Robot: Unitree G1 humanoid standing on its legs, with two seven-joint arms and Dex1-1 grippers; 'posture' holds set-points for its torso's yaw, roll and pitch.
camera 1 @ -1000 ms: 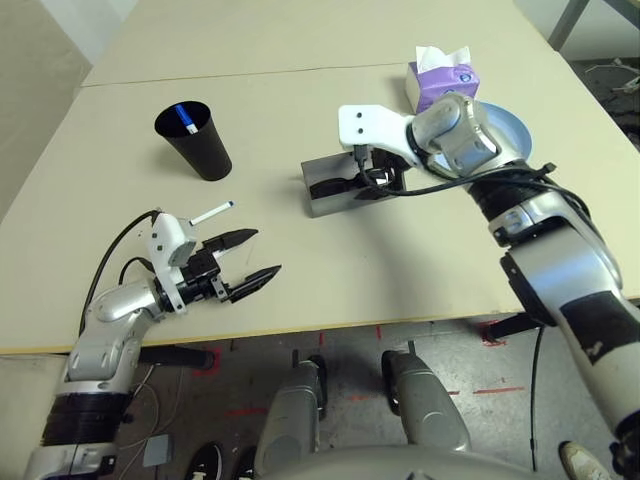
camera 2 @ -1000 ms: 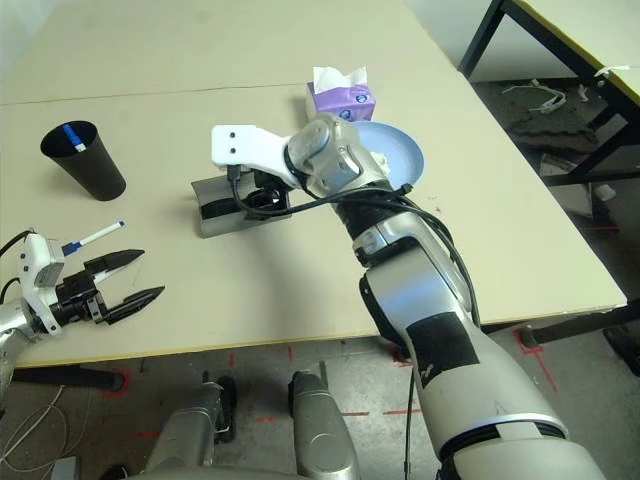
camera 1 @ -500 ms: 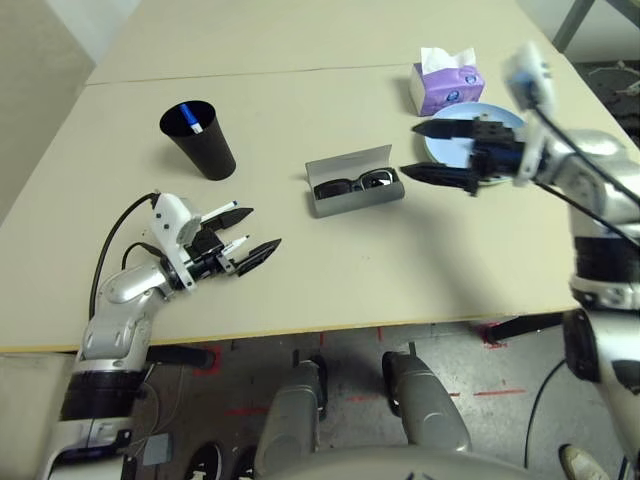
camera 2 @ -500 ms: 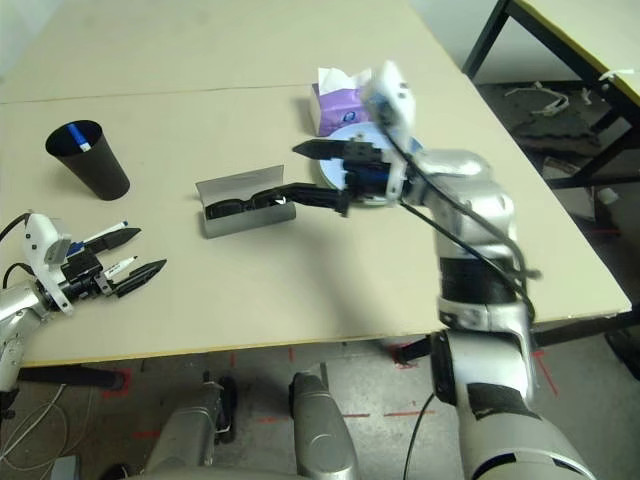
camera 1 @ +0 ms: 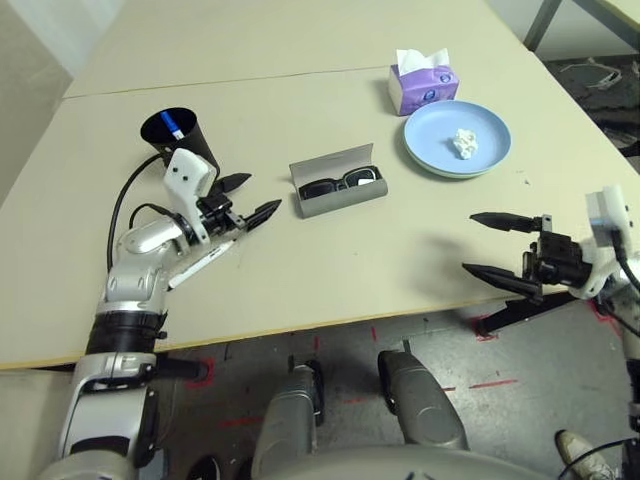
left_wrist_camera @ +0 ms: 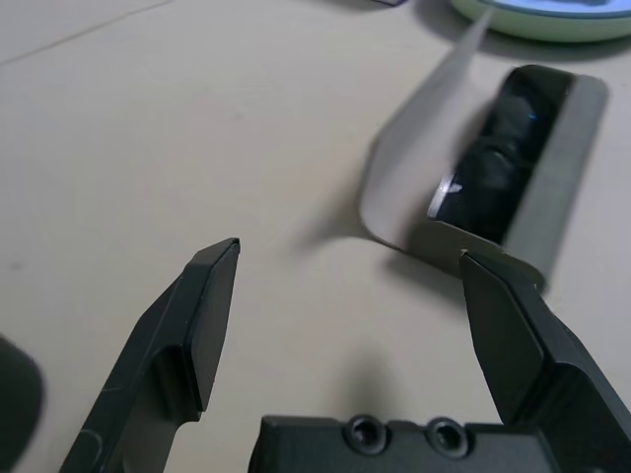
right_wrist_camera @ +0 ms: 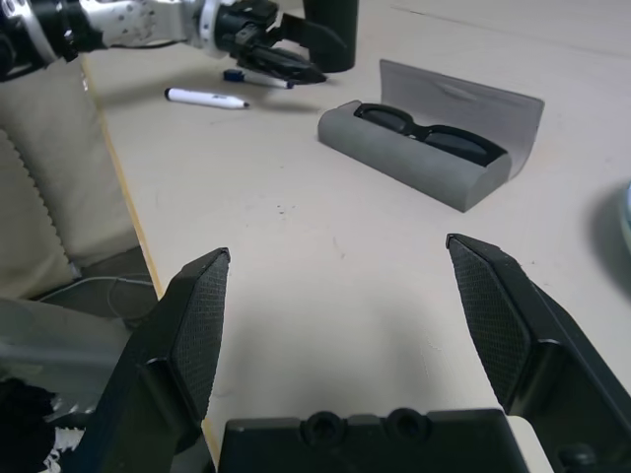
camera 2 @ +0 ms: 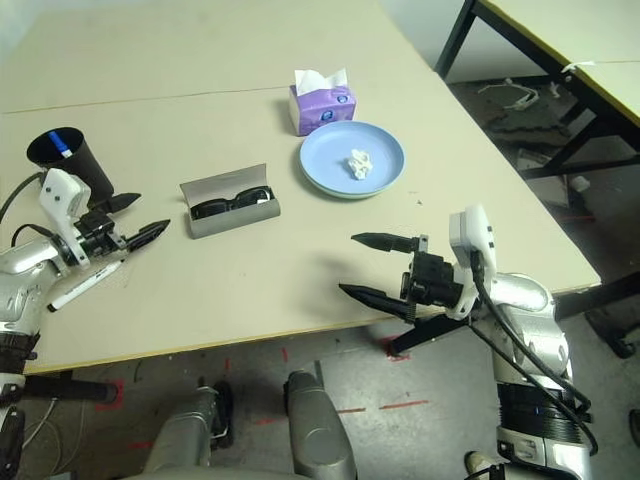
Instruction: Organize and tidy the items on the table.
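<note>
My right gripper (camera 2: 375, 265) has swung away from the glasses case (camera 1: 338, 184) and back to the near edge of the table (camera 1: 300, 280), where it hangs level, pointing left across the edge, with nothing in it and its jaws spread wide. My left gripper (camera 1: 252, 199) has pushed forward over the table; it sits just in front of the black cup (camera 1: 170, 133), its jaws wide apart and empty, aimed toward the case.

The case lies open mid-table with the black sunglasses (camera 1: 341, 183) inside, lid propped up behind them. Two markers lie flat on the table under my left gripper, one at its near side. A third marker (camera 1: 173, 125) stands in the cup, blue cap up. The crumpled tissue (camera 1: 464, 142) rests on the light-blue plate (camera 1: 430, 150), which sits on a light-green one, only its rim visible. The purple tissue box (camera 1: 423, 86) stands just behind the plates.
</note>
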